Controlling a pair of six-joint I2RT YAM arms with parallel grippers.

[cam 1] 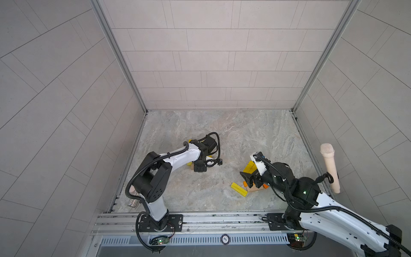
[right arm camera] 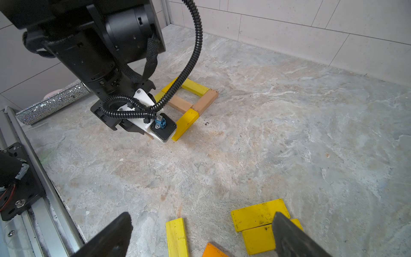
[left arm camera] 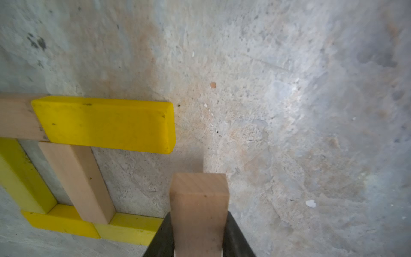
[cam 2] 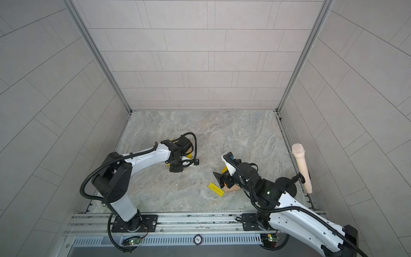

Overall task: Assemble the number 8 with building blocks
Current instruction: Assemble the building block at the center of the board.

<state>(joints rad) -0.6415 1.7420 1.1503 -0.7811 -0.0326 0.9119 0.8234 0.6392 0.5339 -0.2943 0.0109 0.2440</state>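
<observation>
The left gripper (left arm camera: 199, 222) pinches a tan block (left arm camera: 199, 195) — its long axis running out past the fingers (left arm camera: 164, 235) — beside the unfinished number 8 (right arm camera: 195, 88), left on the table (cam 1: 222, 133). The right gripper (right arm camera: 201, 222) gapes empty above loose yellow blocks (right arm camera: 259, 213).

The left arm (cam 1: 180, 155) reaches forward with its wrist bent down. The left gripper (left arm camera: 199, 224) points downward, its jaws clamped on the end of a tan block (left arm camera: 199, 195). The right arm (cam 1: 338, 213) stretches low and inward. The right gripper (right arm camera: 201, 220) has its jaws spread wide, holding nothing.
</observation>
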